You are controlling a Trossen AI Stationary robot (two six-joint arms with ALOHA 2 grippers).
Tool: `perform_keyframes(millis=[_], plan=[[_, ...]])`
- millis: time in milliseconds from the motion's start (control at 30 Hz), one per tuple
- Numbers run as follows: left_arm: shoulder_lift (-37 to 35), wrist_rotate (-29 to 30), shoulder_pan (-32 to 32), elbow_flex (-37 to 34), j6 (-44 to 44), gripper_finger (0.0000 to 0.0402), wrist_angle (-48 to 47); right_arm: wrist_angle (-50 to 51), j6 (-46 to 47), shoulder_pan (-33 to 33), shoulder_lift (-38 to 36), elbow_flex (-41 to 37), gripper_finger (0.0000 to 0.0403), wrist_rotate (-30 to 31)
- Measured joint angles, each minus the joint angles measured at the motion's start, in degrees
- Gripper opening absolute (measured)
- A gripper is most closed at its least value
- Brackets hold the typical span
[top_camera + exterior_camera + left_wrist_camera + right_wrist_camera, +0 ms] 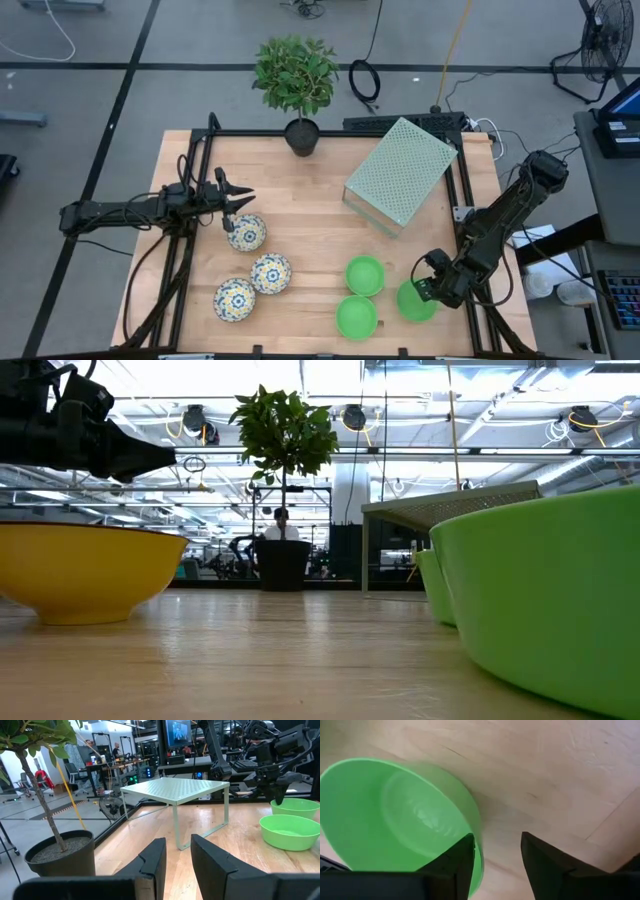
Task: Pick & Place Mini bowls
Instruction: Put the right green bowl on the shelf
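Mini bowls occupy the near half of the wooden table point(300, 215) in two groups of three. Green bowls: one point(365, 275) near the centre, one point(356, 317) just nearer the front edge, one point(414, 302) to their right. Patterned bowls: one point(246, 232) farthest from the front edge, one point(271, 272) right of and nearer than it, one point(235, 299) closest to the front edge.

Right gripper point(428, 285) sits at the rim of the rightmost green bowl point(395, 815). Its fingers point(457, 865) are parted; one lies at the rim, the other over bare wood. The rim is not clamped yet.

Left gripper point(240, 196) hangs just beyond the far edge of the farthest patterned bowl, fingers point(150, 862) slightly apart and holding nothing.

A perforated green rack point(400, 175) stands at the far right. A potted plant point(297, 85) stands at the far edge.
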State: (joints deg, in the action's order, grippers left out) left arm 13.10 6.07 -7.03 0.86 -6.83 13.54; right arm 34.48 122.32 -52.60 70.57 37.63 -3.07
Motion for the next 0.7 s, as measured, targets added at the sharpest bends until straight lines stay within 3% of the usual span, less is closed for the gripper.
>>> perform_keyframes(millis=[700], plan=[[0.00,0.00,0.00,0.00,-0.01,0.0093,0.00,-0.04,-0.23,0.00,0.00,0.00,0.0053,0.00]])
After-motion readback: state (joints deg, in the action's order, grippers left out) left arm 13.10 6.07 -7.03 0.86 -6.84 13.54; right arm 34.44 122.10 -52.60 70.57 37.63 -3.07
